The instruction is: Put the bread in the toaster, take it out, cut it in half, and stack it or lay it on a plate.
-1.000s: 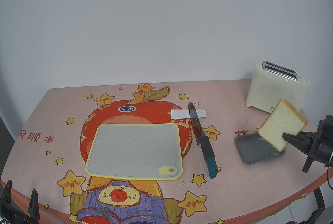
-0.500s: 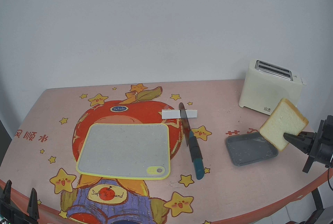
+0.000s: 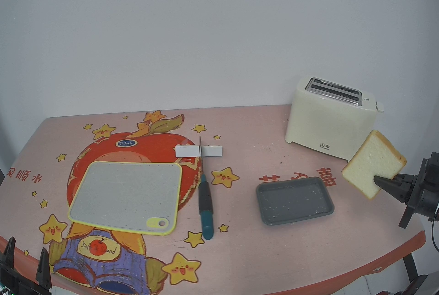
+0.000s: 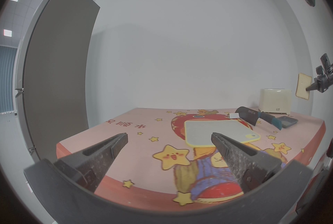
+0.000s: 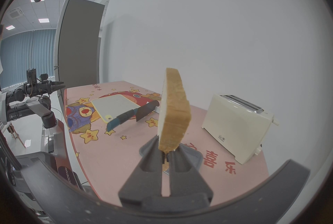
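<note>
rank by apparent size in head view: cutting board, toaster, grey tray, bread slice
1. cutting board
2. toaster
3. grey tray
4. bread slice, though it is held up nearer the camera, so unsure against the tray

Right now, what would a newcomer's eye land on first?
The slice of bread stands out first, held in the air by one edge in the right gripper, over the table's right end near the cream toaster. Next comes the knife, lying between the cutting board and the grey tray.
</note>
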{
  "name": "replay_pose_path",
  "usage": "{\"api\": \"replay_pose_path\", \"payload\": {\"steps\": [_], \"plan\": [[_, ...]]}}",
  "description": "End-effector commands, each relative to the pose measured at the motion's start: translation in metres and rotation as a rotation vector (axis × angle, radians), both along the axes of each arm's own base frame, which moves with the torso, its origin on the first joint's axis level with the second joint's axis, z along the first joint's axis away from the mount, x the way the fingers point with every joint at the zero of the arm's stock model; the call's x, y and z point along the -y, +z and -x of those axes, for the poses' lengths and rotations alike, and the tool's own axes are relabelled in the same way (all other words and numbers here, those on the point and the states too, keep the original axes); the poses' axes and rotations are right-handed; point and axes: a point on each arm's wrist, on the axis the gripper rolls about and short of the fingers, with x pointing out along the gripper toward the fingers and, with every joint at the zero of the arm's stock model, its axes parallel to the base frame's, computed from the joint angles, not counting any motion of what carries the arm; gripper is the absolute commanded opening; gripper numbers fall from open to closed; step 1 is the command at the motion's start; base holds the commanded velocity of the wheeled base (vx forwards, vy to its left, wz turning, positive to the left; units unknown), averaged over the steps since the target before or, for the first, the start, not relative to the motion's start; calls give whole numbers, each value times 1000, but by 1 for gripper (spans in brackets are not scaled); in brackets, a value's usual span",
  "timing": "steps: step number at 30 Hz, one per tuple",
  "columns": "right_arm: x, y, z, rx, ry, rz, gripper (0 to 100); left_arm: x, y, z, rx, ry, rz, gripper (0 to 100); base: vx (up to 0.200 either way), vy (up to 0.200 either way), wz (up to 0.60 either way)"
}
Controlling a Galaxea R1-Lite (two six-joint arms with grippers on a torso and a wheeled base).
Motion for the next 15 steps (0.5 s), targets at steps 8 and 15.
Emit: {"api": "replay_pose_path", "payload": {"steps": [8, 15], "plan": [[0, 2, -1, 8, 0, -3, 0, 0, -5, -1, -10, -1, -3, 100, 0, -50, 0], [0, 4, -1, 18, 1, -6, 0, 0, -5, -1, -10, -1, -3, 100, 0, 0, 0]]}}
